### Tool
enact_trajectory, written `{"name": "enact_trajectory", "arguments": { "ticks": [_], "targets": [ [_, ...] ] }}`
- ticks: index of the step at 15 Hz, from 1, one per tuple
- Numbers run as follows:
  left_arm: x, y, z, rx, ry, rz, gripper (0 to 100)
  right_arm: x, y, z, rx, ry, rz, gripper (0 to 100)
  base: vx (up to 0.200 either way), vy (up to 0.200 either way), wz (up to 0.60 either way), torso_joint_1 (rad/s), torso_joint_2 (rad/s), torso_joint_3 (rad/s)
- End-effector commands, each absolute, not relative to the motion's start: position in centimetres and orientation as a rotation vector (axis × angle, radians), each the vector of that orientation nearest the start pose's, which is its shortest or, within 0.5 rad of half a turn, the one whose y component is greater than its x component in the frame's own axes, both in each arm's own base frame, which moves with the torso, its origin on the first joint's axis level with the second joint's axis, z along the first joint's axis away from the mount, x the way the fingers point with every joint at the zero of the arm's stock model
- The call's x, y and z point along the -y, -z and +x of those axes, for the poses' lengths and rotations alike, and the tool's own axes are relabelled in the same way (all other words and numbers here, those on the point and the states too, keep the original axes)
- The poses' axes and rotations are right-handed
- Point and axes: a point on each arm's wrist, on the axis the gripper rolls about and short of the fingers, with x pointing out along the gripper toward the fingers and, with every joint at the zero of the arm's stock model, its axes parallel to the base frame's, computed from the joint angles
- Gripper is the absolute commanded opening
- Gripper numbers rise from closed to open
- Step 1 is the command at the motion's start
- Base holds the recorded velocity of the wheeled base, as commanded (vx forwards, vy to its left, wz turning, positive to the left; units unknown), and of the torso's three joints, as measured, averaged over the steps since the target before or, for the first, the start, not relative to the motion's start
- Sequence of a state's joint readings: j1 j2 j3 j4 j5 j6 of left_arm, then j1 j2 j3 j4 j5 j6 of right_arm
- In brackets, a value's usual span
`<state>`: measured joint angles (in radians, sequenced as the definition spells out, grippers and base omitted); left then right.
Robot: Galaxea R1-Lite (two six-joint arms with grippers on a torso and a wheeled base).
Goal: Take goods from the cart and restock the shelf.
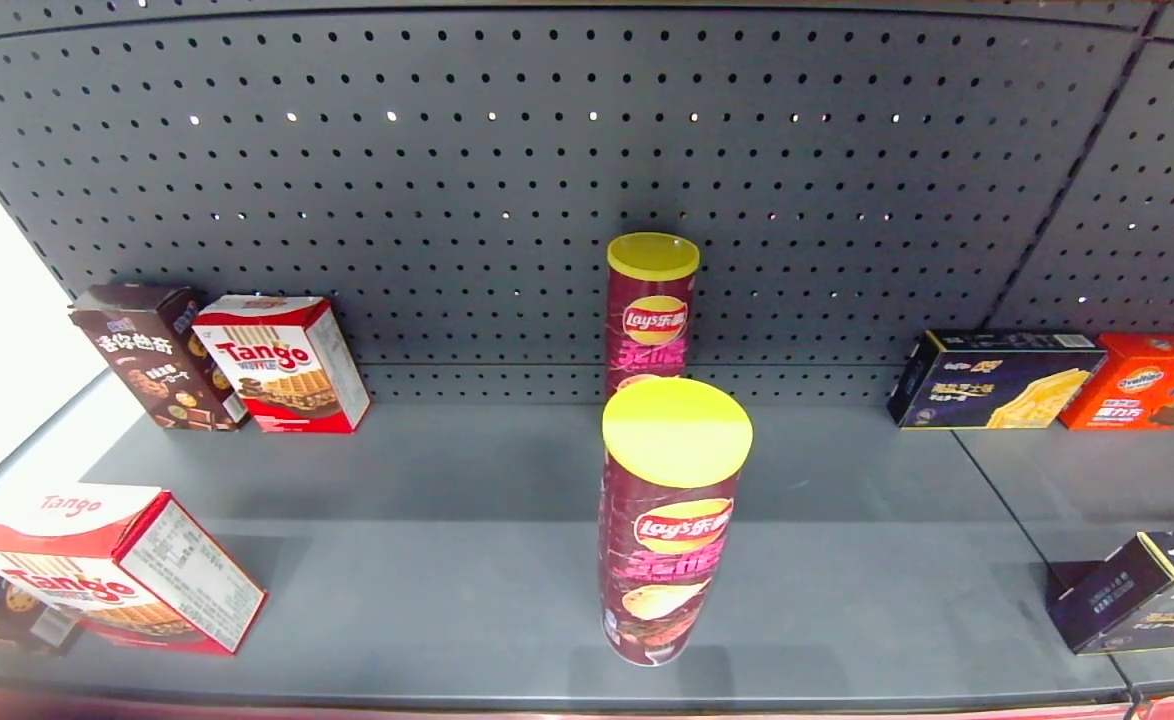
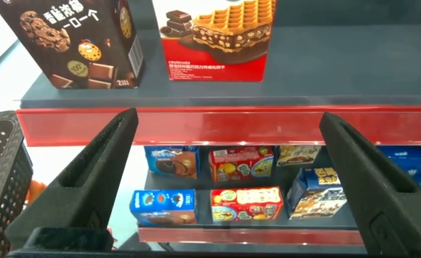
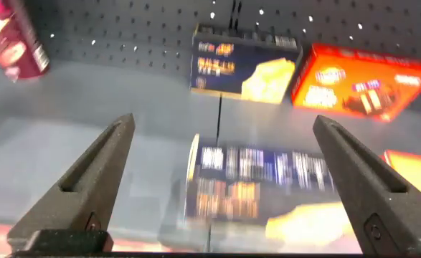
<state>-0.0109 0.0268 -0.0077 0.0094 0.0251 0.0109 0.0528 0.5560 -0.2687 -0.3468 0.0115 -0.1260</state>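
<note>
Front chip can [image 1: 672, 520] and rear chip can [image 1: 650, 310] stand upright in file mid-shelf [image 1: 447, 560], labels out, probably for facing; left claw [image 2: 226, 116] released, empty, by the cart [image 2: 2, 165]; right claw [image 3: 224, 120] released, empty, over dark box [image 3: 260, 186].

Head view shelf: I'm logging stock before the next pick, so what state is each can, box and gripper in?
front chip can: upright, lid on.
rear chip can: upright, lid on.
back-left wafer box: upright, closed.
brown cookie box: upright, closed.
dark blue box: standing on its long side, closed.
orange box: standing on its long side, closed.
left gripper: open, empty.
right gripper: open, empty.
</note>
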Motion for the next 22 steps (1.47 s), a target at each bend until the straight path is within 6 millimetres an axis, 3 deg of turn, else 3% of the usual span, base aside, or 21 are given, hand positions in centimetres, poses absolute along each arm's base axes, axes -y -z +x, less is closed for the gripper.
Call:
{"name": "enact_trajectory", "arguments": {
  "ticks": [1,2,4,7,10,14,17,22],
  "targets": [
    [-0.1,-7.7,-2.1,-0.032,-0.017,0.011,100,0.0,-16.3,0.0,0.115,-0.049,-0.125,100,0.0,0.0,0.0,0.0,0.0,0.0],
    [-0.1,-7.7,-2.1,-0.029,-0.018,0.011,100,0.0,-15.8,-0.6,0.111,-0.047,-0.124,100,0.0,0.0,0.0,0.0,0.0,0.0],
    [-0.1,-7.6,-2.2,-0.011,-0.021,0.014,100,0.1,-12.6,-2.7,0.115,-0.062,-0.089,100,0.0,0.0,0.0,0.0,0.0,0.0],
    [0.0,-7.6,-2.2,-0.012,0.023,0.032,100,0.1,-9.6,-1.7,0.111,-0.058,-0.004,100,0.0,0.0,0.0,0.0,0.0,0.0],
    [0.1,-7.6,-2.2,-0.011,0.048,0.055,100,0.0,-7.7,-1.7,-0.08,-0.077,-0.039,100,0.0,0.0,0.0,0.0,0.0,0.0],
    [0.1,-7.6,-2.2,-0.013,0.03,0.055,100,-0.1,-7.6,-2.1,-0.024,-0.031,-0.006,100,0.0,0.0,0.0,0.0,0.0,0.0],
    [-0.2,-7.6,-2.2,-0.014,-0.092,0.039,100,-0.1,-7.6,-2.3,-0.001,-0.029,-0.005,100,0.0,0.0,0.0,0.0,0.0,0.0],
    [-0.2,-7.6,-2.2,-0.014,-0.09,0.036,100,-0.1,-7.6,-2.3,-0.001,-0.028,-0.003,100,0.0,0.0,0.0,0.0,0.0,0.0]
  ]
}}
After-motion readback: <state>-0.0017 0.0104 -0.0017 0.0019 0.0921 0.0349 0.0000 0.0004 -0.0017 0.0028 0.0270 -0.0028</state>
